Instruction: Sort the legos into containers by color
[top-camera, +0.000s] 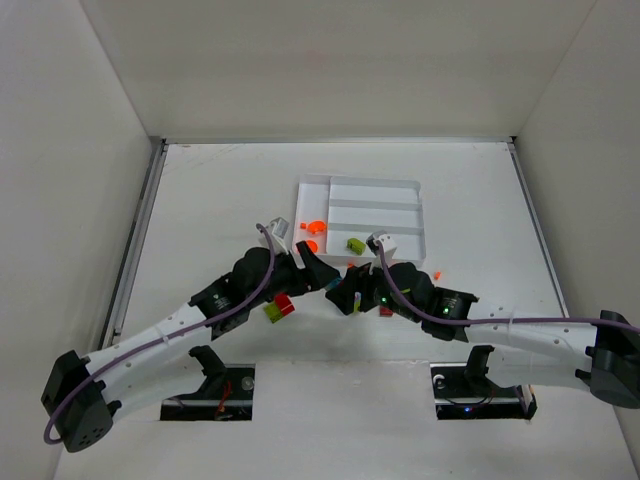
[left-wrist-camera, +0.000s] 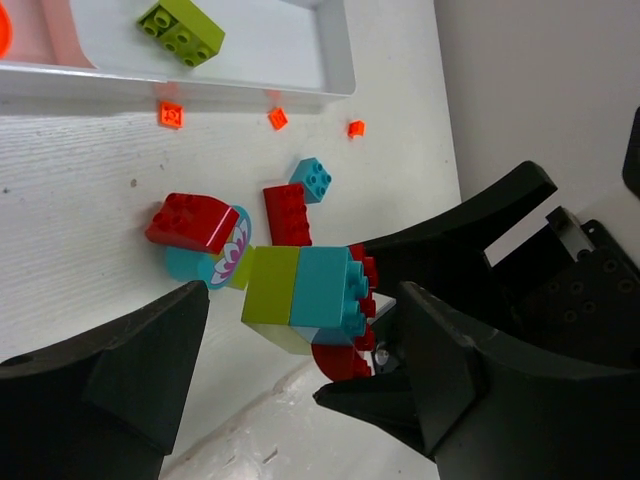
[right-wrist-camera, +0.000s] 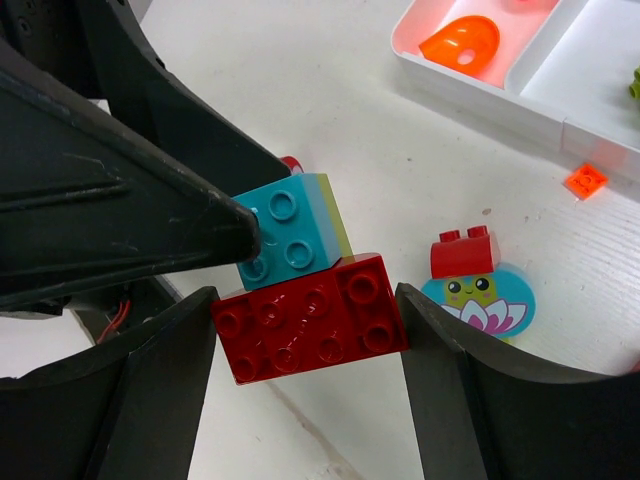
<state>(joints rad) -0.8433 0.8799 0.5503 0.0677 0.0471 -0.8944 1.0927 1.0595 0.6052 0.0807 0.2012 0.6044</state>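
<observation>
My right gripper (right-wrist-camera: 305, 320) is shut on a red brick (right-wrist-camera: 310, 318), which it holds above the table. A teal brick (right-wrist-camera: 285, 235) backed by a lime brick (left-wrist-camera: 270, 285) is stuck to the red one. My left gripper (left-wrist-camera: 302, 300) is open, with its fingers (left-wrist-camera: 150, 360) either side of that stack and one tip at the teal brick. The two grippers meet in front of the white tray (top-camera: 420, 215). The tray holds orange pieces (top-camera: 312, 227) in its side section and a lime brick (top-camera: 354, 244) in the near slot.
Loose on the table are a red brick on a teal flower disc (left-wrist-camera: 215, 262), a red brick (left-wrist-camera: 287, 213), a small teal brick (left-wrist-camera: 312, 180) and tiny orange plates (left-wrist-camera: 171, 114). A red and lime pair (top-camera: 278, 308) lies under the left arm. White walls enclose the table.
</observation>
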